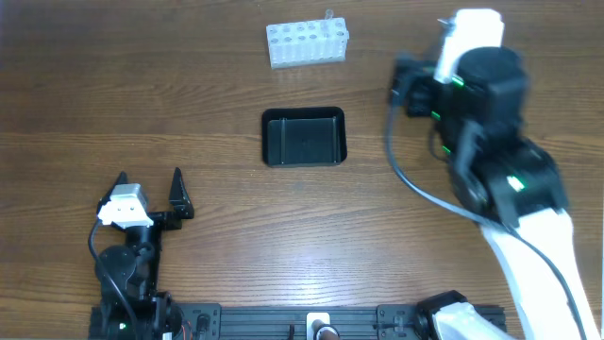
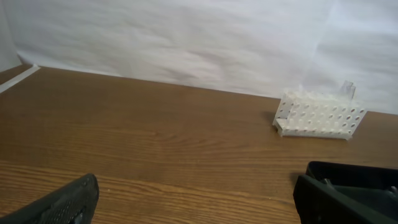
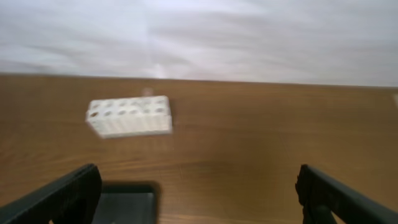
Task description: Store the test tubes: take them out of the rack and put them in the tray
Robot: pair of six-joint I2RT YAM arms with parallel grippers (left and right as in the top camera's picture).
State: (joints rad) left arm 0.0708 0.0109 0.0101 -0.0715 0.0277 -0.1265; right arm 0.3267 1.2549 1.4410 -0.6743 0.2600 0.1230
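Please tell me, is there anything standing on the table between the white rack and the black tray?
Nothing visible does. The rack and the tray stand apart, and between them there is just a strip of bare wooden table.

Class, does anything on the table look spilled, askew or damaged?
Nothing spilled or damaged. The white plastic rack sits slightly skewed to the black plastic tray; one clear tube stands at its end.
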